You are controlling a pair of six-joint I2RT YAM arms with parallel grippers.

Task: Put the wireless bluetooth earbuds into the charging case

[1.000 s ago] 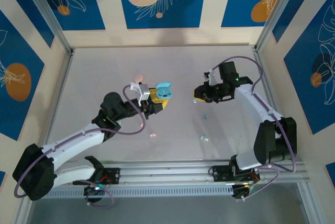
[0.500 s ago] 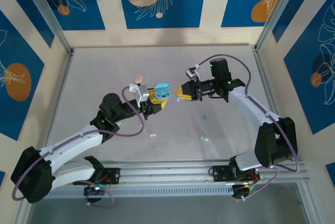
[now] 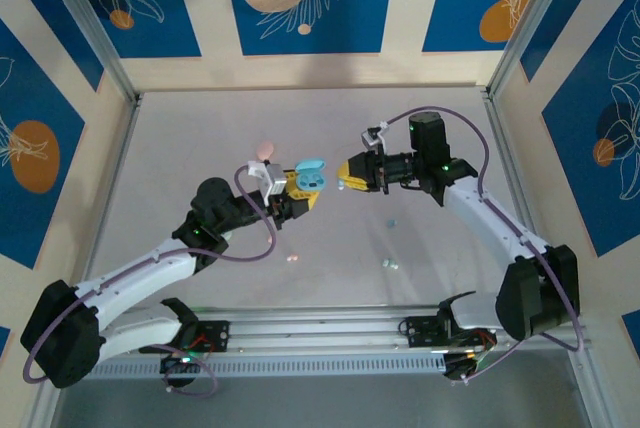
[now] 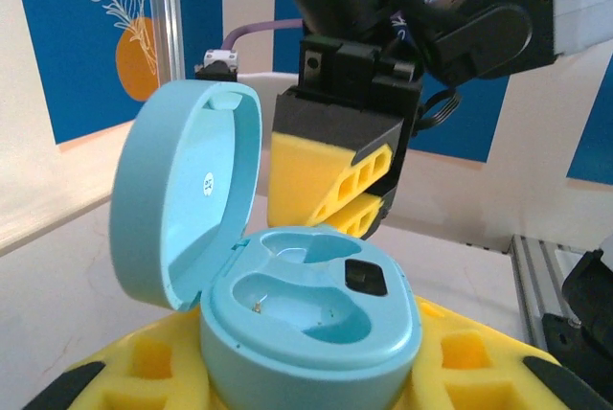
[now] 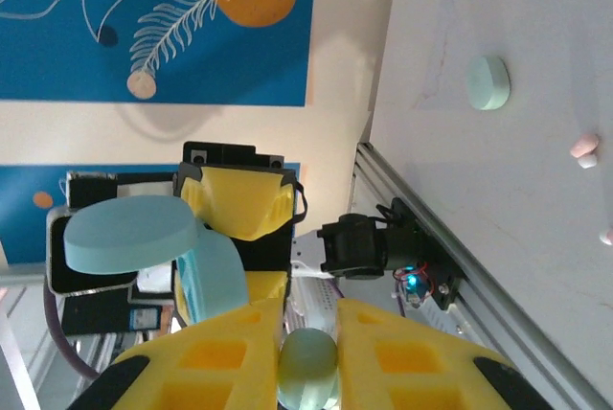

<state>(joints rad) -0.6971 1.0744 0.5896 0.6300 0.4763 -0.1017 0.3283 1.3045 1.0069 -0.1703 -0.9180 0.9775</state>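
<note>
In the left grip: my left gripper has its yellow fingers closed snug on the base of the pale blue rounded plastic charging case. It's held up off the table with the lid hinged open and both wells bare.
Just across the gap: my right gripper is pinched almost fully shut on a tiny pale blue-green plastic earbud. The bud is right at the fingertips, close to the case mouth but not touching it.
Main worry: the bud is slick and barely sticks out of the pads, so I reckon any twist on the way in pops it loose.
Second worry: if it goes in at the wrong angle it'll probably sit on the rim of the well, not in it.
Third worry: if the right fingers push on the case, it could shift in the left grip.
In the way: the raised lid crowds one side of the wells, and the fat yellow fingers leave little room above them.
Table, near side: there's a loose small pink bud and a small pale bud, with another pale one under the right arm. All are well clear of the handoff.
Table, far side: a pink rounded case sits beyond the left gripper, not blocking anything.
</note>
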